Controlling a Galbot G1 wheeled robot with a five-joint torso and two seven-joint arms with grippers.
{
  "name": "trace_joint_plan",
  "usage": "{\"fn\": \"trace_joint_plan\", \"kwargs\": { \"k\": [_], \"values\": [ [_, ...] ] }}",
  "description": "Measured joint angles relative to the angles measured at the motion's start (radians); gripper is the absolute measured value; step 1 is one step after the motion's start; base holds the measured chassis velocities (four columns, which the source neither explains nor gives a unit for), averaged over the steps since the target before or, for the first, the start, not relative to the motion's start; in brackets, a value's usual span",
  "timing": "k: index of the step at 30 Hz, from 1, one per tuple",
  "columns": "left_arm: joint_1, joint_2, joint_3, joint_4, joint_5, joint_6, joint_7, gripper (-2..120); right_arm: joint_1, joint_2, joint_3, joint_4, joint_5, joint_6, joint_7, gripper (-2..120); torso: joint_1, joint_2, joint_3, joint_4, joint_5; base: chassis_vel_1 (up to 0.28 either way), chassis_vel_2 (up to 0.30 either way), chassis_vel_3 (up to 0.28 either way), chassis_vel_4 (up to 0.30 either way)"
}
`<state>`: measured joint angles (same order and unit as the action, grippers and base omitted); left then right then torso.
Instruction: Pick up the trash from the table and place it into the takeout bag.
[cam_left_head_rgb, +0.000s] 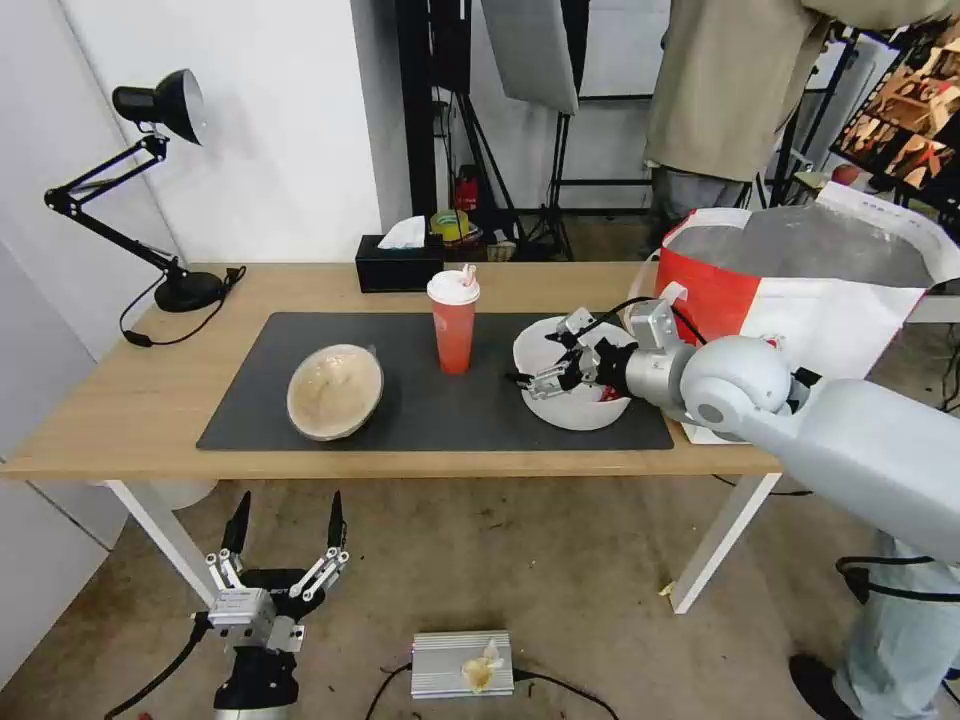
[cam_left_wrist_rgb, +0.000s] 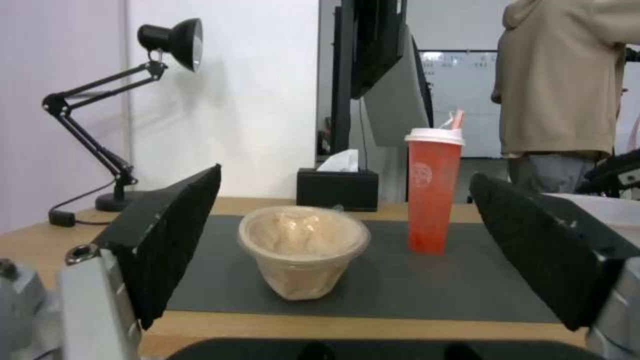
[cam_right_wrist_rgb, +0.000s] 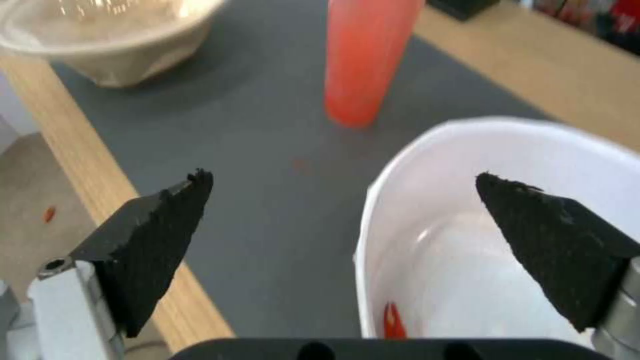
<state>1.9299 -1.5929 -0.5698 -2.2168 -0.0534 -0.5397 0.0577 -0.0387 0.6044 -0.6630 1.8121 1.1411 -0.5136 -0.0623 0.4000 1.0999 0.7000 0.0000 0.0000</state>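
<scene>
Nothing is bagged yet: tan bowl (cam_left_head_rgb: 335, 391), cup (cam_left_head_rgb: 454, 321) and white bowl (cam_left_head_rgb: 572, 374) all sit on the mat (cam_left_head_rgb: 250, 400). The right gripper (cam_left_head_rgb: 552, 368) straddles the white bowl's rim, fingers spread, near the desk's (cam_left_head_rgb: 140, 400) right end by the bag (cam_left_head_rgb: 800, 290). The left gripper (cam_left_head_rgb: 285, 535) hangs open below the front edge.

table (cam_left_head_rgb: 140, 400) | mat (cam_left_head_rgb: 250, 400) | lamp (cam_left_head_rgb: 185, 290) | tissue box (cam_left_head_rgb: 398, 268) | takeout bag (cam_left_head_rgb: 800, 300)

Head view high over table (cam_left_head_rgb: 140, 400), wrist views low, perhaps closer, sharing red cup (cam_left_head_rgb: 454, 322).
</scene>
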Motion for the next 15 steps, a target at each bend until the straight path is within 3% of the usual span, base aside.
{"fn": "trace_joint_plan", "kwargs": {
  "k": [15],
  "values": [
    [-0.013, 0.000, -0.002, 0.016, -0.002, -0.001, 0.001, 100, 0.069, 0.018, -0.054, -0.035, 0.017, -0.075, 0.002, 100, 0.000, 0.000, 0.000, 0.0000, 0.0000, 0.000, 0.000, 0.000, 0.000]
  ]
}}
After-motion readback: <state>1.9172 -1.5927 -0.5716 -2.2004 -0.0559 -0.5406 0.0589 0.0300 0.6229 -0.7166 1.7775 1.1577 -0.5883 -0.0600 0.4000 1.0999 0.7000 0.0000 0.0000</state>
